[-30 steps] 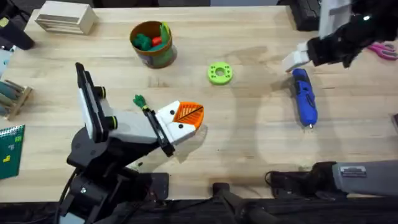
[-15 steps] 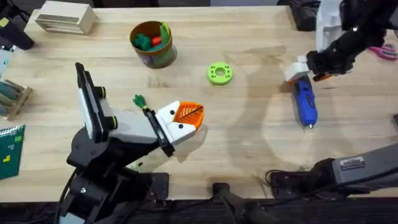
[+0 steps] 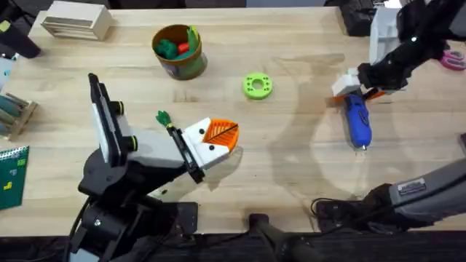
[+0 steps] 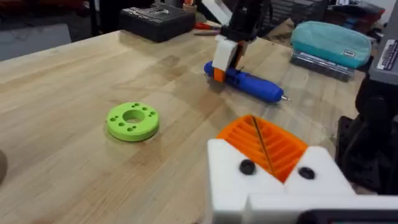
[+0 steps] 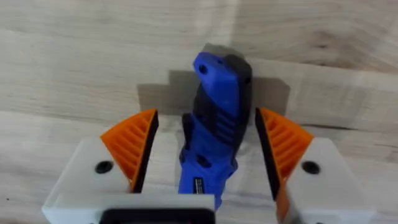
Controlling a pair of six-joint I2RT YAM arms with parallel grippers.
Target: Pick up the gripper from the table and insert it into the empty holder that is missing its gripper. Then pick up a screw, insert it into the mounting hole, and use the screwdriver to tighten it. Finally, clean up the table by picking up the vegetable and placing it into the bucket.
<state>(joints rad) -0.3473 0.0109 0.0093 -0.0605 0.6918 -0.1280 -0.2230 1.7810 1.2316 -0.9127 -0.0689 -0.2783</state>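
Right gripper [image 5: 205,155] straddling the screwdriver [image 3: 357,120]
We are holding it wide open — we should centre the pads on the handle before closing.

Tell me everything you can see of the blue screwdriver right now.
The screwdriver is a stubby blue plastic cylinder with a dark grip panel and a thin metal bit at its near end. It lies flat on the wooden table, right of the green ring. The right hand straddles its rear end, one open orange ribbed pad on each side with gaps showing, not yet clamped.

No legible text or labels.
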